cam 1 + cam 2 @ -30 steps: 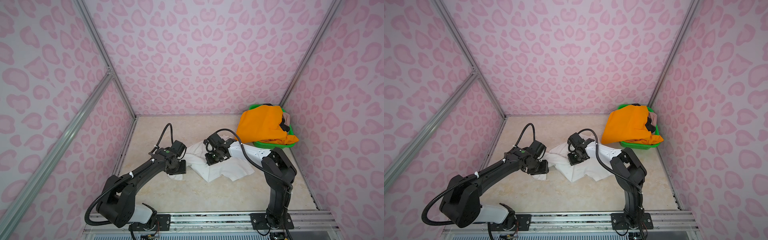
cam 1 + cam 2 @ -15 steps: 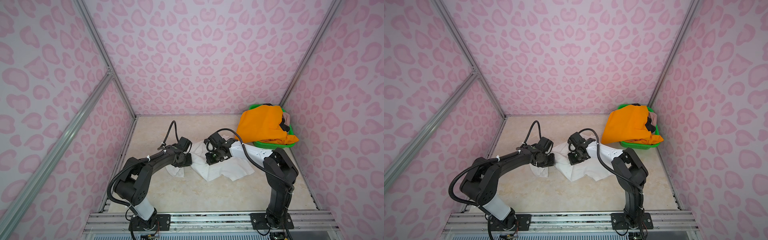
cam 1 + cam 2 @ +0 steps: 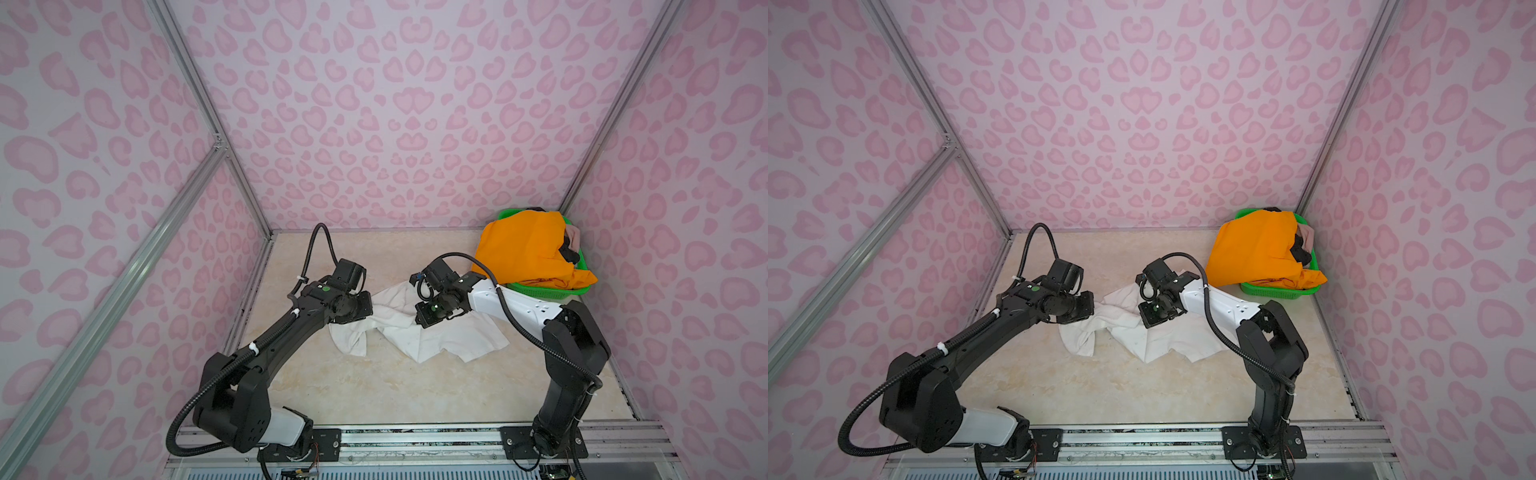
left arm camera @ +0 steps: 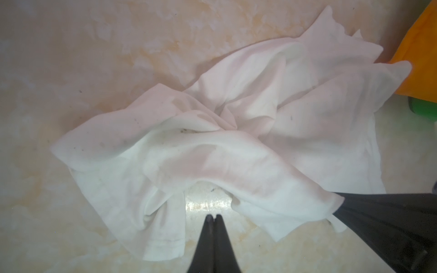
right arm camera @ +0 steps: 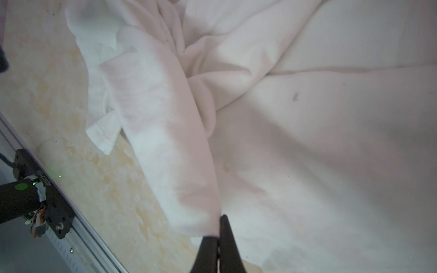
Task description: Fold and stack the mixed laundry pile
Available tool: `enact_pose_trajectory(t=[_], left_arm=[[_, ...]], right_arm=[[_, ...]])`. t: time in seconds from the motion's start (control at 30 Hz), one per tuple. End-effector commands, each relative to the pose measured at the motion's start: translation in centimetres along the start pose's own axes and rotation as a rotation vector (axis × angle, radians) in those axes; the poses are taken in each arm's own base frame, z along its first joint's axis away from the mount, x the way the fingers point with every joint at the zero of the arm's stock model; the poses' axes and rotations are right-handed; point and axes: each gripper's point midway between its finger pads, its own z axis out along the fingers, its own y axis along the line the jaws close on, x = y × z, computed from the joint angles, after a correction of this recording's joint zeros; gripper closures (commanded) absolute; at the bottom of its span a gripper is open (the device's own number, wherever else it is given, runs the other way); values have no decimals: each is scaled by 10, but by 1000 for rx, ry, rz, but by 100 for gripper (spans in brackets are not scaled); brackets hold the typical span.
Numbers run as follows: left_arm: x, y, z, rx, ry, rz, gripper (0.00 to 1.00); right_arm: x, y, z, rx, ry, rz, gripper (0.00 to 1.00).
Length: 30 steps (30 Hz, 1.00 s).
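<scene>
The white T-shirt (image 3: 440,338) (image 3: 1163,336) lies crumpled on the table between my two arms. My right gripper (image 5: 218,225) is shut on a raised fold of the T-shirt (image 5: 165,141), which drapes over one finger. My left gripper (image 4: 213,216) is shut with nothing in it, its tips over bare table in a gap at the T-shirt's (image 4: 212,153) edge. The rest of the laundry pile sits in the back right corner: orange shorts (image 3: 528,249) (image 3: 1258,249) on top, with a black piece (image 3: 567,251) and a beige-pink piece (image 3: 575,237) behind them.
A green mesh basket (image 3: 540,291) (image 3: 1279,291) holds the pile against the right wall. Pink patterned walls close in three sides. A metal rail (image 3: 415,432) with both arm bases runs along the front edge. Bare marble-look table (image 3: 374,386) lies in front of the T-shirt.
My left gripper has closed from open to shut, and its wrist has shifted back and up along the T-shirt's left edge. The right arm has lifted a little, still gripping the fold.
</scene>
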Motion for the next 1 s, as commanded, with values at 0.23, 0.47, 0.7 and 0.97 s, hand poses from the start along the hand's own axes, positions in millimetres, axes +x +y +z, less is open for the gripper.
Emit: enact_pose_trajectory(t=[0.23, 0.47, 0.7, 0.97], left_arm=[[32, -31, 21, 126, 96, 163, 58], [2, -66, 50, 127, 45, 274, 47], [0, -78, 79, 106, 134, 309, 44], [21, -72, 56, 64, 106, 426, 29]], right_arm=[[-12, -86, 6, 232, -11, 232, 86], [-6, -80, -7, 211, -54, 228, 64], [26, -77, -41, 220, -78, 205, 59], [54, -97, -58, 238, -84, 265, 57]])
